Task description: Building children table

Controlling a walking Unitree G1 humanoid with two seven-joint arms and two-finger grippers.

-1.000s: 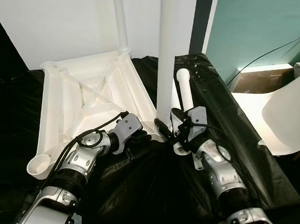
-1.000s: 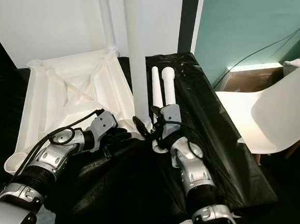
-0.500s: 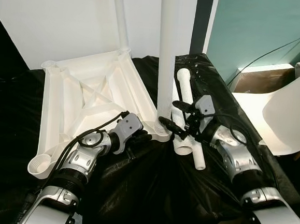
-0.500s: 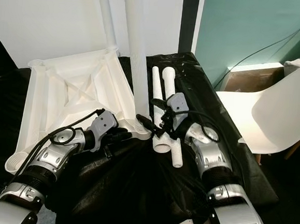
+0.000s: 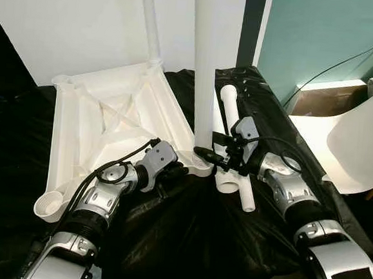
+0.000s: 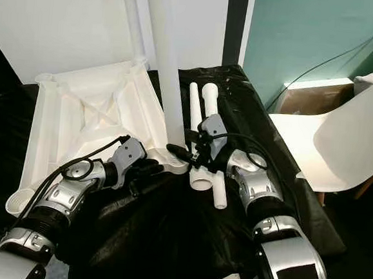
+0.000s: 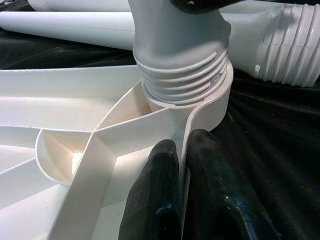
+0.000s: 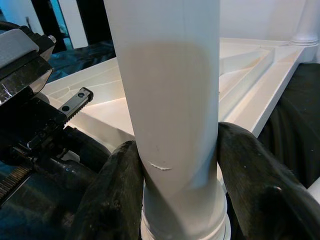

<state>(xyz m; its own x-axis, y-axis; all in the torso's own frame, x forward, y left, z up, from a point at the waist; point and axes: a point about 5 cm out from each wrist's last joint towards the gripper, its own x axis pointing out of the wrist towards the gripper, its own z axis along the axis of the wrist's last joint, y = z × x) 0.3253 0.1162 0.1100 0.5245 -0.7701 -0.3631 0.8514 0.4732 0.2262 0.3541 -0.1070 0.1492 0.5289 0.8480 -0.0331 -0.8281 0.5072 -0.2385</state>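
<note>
Right wrist view showed my right gripper (image 8: pixel 175 200) clamping the upright leg (image 8: pixel 167 100) above its threads. My left gripper (image 7: pixel 182 195) pinched the tabletop (image 5: pixel 103 126) rim; twisting squarely seemed wise.

Smooth matt white plastic table frame (image 5: pixel 104 117), ribbed threaded leg (image 8: pixel 167 100), glossy crinkled black sheet (image 5: pixel 185 236), probably plastic

home room | white wall (image 5: pixel 66 20) – teal wall (image 5: pixel 324 34) | white chair (image 6: pixel 354 140) – black sheet (image 5: pixel 185 243)
</note>
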